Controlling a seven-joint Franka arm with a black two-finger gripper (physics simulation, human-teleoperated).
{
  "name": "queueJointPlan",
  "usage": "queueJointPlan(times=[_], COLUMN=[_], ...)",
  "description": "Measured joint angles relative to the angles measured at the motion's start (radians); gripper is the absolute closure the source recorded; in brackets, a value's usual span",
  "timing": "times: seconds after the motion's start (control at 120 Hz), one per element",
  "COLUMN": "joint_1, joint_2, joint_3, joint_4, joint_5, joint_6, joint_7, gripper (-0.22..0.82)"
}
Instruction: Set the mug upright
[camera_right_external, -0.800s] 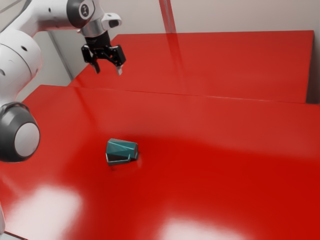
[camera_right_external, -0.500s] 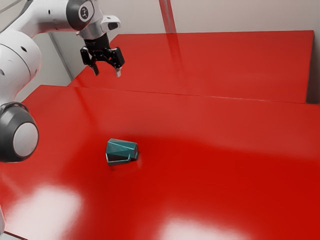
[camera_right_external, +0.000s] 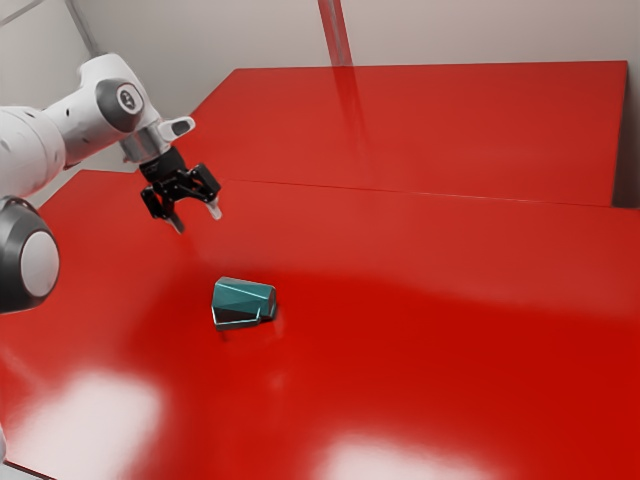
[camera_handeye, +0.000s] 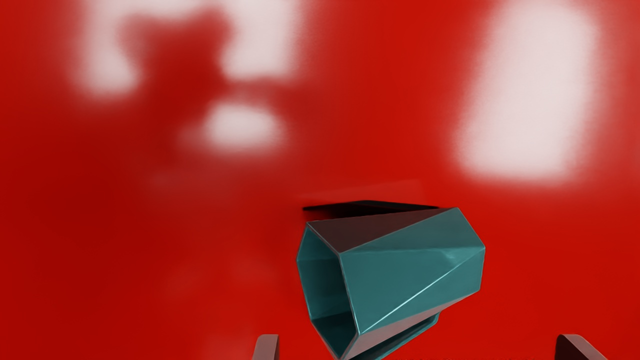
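Mug (camera_right_external: 245, 300), toppled, is judged under approach by the open gripper (camera_right_external: 197, 222) raised near it; lowered grasping is required.

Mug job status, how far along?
Nothing looks done: the mug lies on its side on the red table, mouth facing sideways. In hand: probably the approach; the gripper hovers above the table, fingers open, holding nothing. Left: grasp the mug, turn it base down, and let go once it stands.
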Motion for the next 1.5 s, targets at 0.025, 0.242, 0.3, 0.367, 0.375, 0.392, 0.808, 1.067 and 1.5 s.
queueJointPlan(times=[0.025,0.242,0.3,0.367,0.375,0.392,0.808,1.067,1.5], joint_1=[0.0,0.005,0.005,0.004,0.004,0.003,-0.005,-0.006,-0.019], joint_2=[-0.003,-0.077,-0.081,-0.081,-0.081,-0.081,-0.069,-0.069,-0.06], joint_3=[0.005,0.031,0.035,0.037,0.037,0.038,0.038,0.038,0.038], joint_4=[-0.023,-0.225,-0.265,-0.299,-0.303,-0.311,-0.398,-0.446,-0.483], joint_5=[-0.025,-0.163,-0.183,-0.197,-0.198,-0.201,-0.299,-0.414,-0.507], joint_6=[0.006,0.076,0.094,0.113,0.116,0.12,0.219,0.227,0.218], joint_7=[0.018,0.166,0.208,0.252,0.257,0.268,0.488,0.577,0.66], gripper=[0.0,0.0,0.0,0.0,0.0,0.0,0.0,0.0,0.0])
